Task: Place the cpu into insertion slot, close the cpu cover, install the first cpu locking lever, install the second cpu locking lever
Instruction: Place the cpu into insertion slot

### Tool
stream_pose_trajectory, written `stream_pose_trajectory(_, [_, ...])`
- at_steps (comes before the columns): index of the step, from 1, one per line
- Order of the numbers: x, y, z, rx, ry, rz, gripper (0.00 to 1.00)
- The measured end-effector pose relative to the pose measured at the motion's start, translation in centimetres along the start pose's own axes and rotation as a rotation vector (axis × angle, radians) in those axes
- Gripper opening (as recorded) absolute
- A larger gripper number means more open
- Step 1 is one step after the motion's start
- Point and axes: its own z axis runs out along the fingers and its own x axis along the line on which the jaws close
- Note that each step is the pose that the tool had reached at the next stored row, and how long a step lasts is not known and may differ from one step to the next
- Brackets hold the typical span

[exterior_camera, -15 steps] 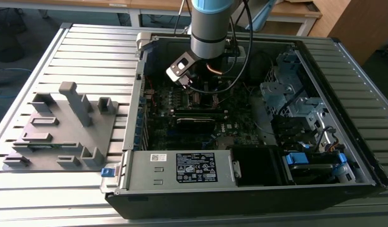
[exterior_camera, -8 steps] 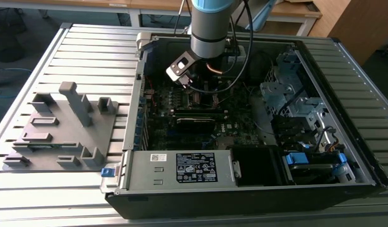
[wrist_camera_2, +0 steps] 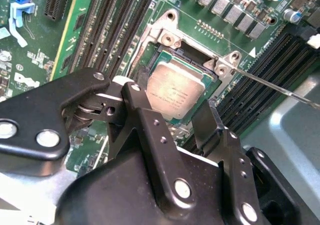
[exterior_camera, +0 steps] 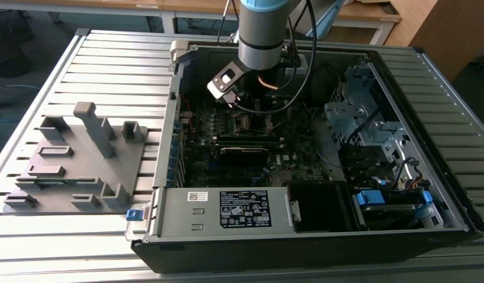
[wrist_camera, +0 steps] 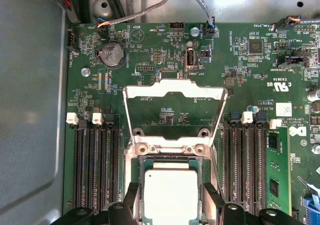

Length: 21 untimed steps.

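Observation:
The cpu (wrist_camera_2: 175, 92) (wrist_camera: 170, 195), a silver-grey square chip, lies flat in the insertion slot (wrist_camera: 167, 149), whose metal rim (wrist_camera_2: 167, 37) frames it. My gripper (wrist_camera_2: 175, 99) (wrist_camera: 170, 194) straddles the chip with one black finger (wrist_camera_2: 134, 97) on each side. A narrow gap shows between the pads and the chip's edges, so it is open. The cpu cover (wrist_camera: 175, 91), a silver frame with a cut-out centre, is swung up and away from the socket. A thin wire locking lever (wrist_camera_2: 280, 87) sticks out beside the socket, unlatched. In the exterior view the gripper (exterior_camera: 230, 99) reaches down into the computer case.
Black memory slots (wrist_camera: 95, 160) flank the socket on both sides, and a green memory stick (wrist_camera: 276, 170) stands in one. Cables (wrist_camera: 150, 5) run along the board's edge by the grey case wall (wrist_camera: 30, 110). A grey fixture (exterior_camera: 76, 159) lies at the exterior view's left.

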Motion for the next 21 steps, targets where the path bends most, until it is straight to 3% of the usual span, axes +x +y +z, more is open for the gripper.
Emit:
stream_pose_trajectory(8, [0.00, 0.00, -0.04, 0.0001, -0.0002, 0.000, 0.60])
stream_pose_trajectory(11, [0.00, 0.00, -0.06, 0.0001, -0.0002, 0.000, 0.47])
stream_pose_trajectory(21, [0.01, 0.01, -0.10, -0.0001, 0.0001, 0.000, 0.39])
